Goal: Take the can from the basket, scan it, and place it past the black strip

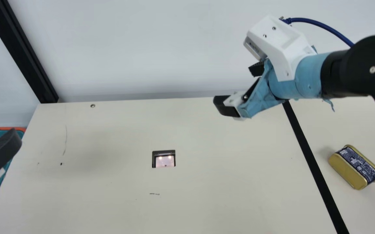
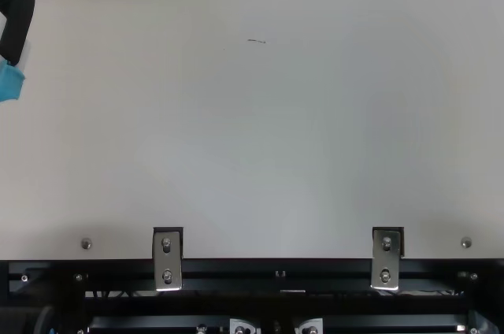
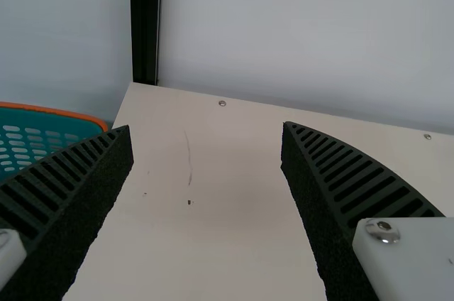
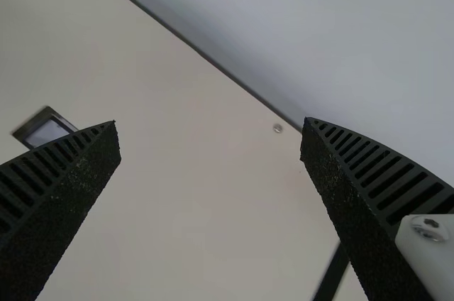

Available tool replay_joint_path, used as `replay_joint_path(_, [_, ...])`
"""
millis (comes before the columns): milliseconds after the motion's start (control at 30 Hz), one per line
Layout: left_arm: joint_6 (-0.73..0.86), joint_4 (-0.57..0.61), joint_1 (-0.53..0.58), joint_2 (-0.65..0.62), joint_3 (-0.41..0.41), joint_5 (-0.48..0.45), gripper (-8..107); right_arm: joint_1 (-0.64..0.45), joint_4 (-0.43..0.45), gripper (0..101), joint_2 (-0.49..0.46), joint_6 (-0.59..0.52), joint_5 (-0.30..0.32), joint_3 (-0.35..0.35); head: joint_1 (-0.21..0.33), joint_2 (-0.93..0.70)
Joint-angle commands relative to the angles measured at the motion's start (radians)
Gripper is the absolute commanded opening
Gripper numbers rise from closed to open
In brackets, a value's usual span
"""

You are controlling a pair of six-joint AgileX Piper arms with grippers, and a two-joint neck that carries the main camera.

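A gold can with a dark blue label [image 1: 356, 165] lies on the table to the right of the black strip [image 1: 307, 152] in the main view. The scanner window [image 1: 163, 159] is set in the middle of the table. My right gripper [image 1: 236, 87] hangs over the table's far part, left of the strip, its fingers apart; the right wrist view has the same gripper [image 4: 210, 127] with nothing between its fingers. At the left edge, one finger of my left gripper [image 1: 2, 152] shows beside the teal basket [image 1: 2, 128]. In its wrist view the left gripper [image 3: 207, 130] is wide open and holds nothing.
The basket's orange rim [image 3: 57, 109] stands at the table's left side. A white wall [image 1: 142, 48] rises behind the far edge, with a black post [image 1: 21, 52] at the left. Metal brackets [image 2: 167, 259] sit along the near edge.
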State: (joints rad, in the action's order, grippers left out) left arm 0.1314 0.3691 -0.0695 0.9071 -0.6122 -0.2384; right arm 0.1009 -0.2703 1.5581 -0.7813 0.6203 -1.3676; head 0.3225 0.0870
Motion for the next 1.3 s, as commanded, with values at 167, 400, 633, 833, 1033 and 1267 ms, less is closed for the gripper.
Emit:
replay_joint_path(167, [0.0, 0.0, 0.0, 0.0, 0.0, 0.0, 90, 0.031, 0.293, 101, -0.12, 0.107, -0.15, 0.173, 0.026, -0.009])
replay_joint_path(400, [0.0, 0.0, 0.0, 0.0, 0.0, 0.0, 90, 0.063, 0.376, 101, -0.25, 0.202, -0.19, 0.301, 0.026, -0.009])
replay_joint_path(633, [0.0, 0.0, 0.0, 0.0, 0.0, 0.0, 90, 0.091, 0.4, 101, -0.385, 0.266, -0.173, 0.42, 0.026, -0.009])
replay_joint_path(833, [0.0, 0.0, 0.0, 0.0, 0.0, 0.0, 90, 0.102, 0.385, 101, -0.514, 0.286, -0.146, 0.52, 0.026, -0.009])
replay_joint_path(1033, [0.0, 0.0, 0.0, 0.0, 0.0, 0.0, 90, 0.099, 0.353, 101, -0.663, 0.287, -0.114, 0.627, 0.026, -0.009])
replay_joint_path(1267, [-0.01, -0.009, 0.002, -0.001, 0.0, -0.001, 90, 0.077, 0.308, 101, -0.842, 0.299, -0.079, 0.752, 0.026, -0.009])
